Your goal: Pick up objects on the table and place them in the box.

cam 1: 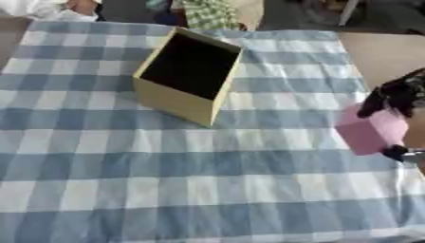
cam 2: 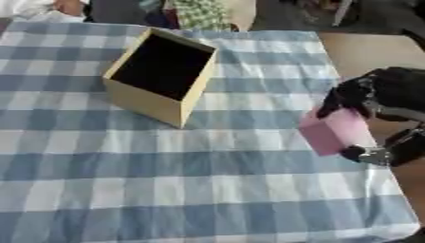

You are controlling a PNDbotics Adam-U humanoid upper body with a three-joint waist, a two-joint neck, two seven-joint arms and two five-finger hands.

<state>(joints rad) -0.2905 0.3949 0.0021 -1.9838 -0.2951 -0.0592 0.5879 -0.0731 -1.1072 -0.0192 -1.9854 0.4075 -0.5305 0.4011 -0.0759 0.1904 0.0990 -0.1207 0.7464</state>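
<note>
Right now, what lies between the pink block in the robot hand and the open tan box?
Only bare blue-checked tablecloth between the pink block and the tan box; the right eye view shows it.

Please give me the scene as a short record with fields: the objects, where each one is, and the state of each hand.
surface: blue and white checked tablecloth
box: tan box, open top, dark inside, far centre
object: pink block, at the cloth's right edge
right hand: right hand, fingers above and thumb below the pink block, gripping it
left hand: not in view
</note>
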